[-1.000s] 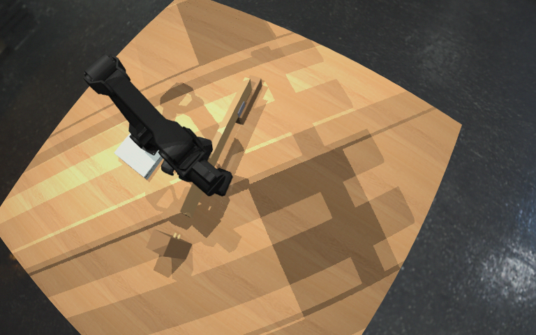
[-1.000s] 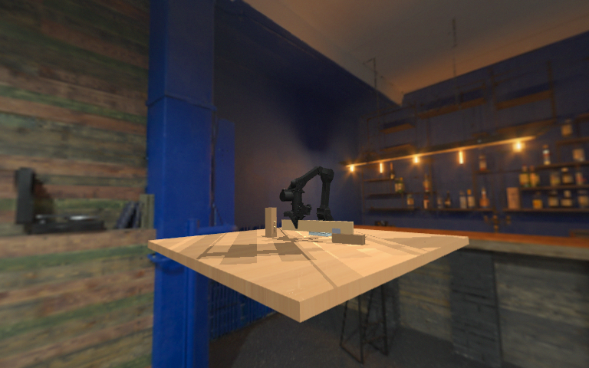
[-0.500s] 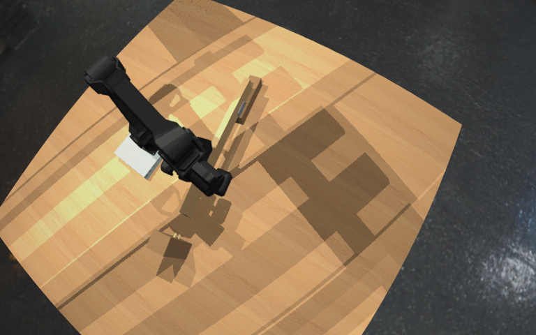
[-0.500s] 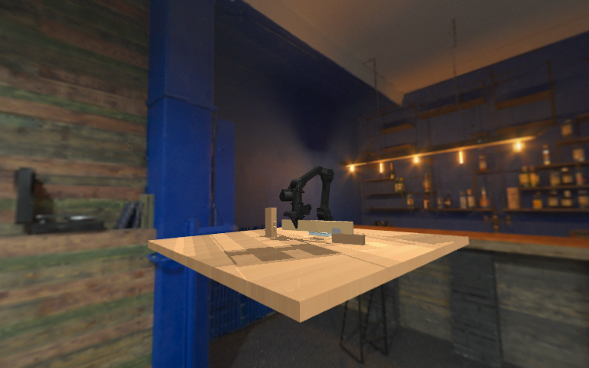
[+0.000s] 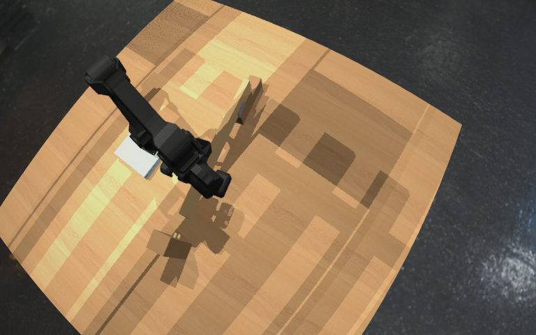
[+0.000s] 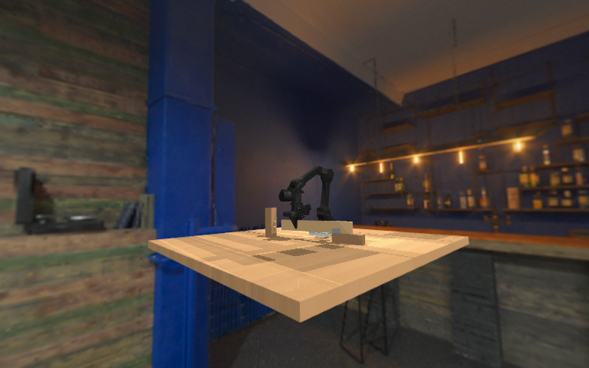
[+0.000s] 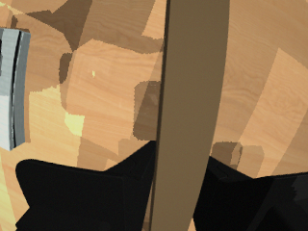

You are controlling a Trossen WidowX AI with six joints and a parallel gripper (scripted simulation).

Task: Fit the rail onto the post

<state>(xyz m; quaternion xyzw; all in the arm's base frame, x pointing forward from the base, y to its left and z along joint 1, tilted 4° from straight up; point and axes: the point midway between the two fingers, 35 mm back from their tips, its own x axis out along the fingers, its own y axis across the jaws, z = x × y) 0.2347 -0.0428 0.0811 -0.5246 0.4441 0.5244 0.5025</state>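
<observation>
The long wooden rail (image 5: 231, 118) (image 6: 317, 225) (image 7: 194, 72) stands on edge, its far end beside the low footboard block (image 5: 252, 96) (image 6: 348, 238). A blue-grey piece (image 5: 241, 109) (image 6: 336, 231) shows between them; the exact seating is hidden. The rail looks nearly level in the exterior view, its near end apparently off the table. My gripper (image 6: 295, 225) (image 7: 168, 148) is shut on the rail towards its near end. The short post (image 5: 169, 243) (image 6: 270, 221) stands beyond that end, across a gap. Its two pegs (image 5: 176, 236) face the rail, uncovered. The rail's holes are not visible.
A white and grey flat box (image 5: 136, 155) (image 7: 6, 115) lies on the table beside the rail, below the arm. The arm reaches over it. Shadows cross the wooden table (image 5: 300, 252) (image 6: 299, 277).
</observation>
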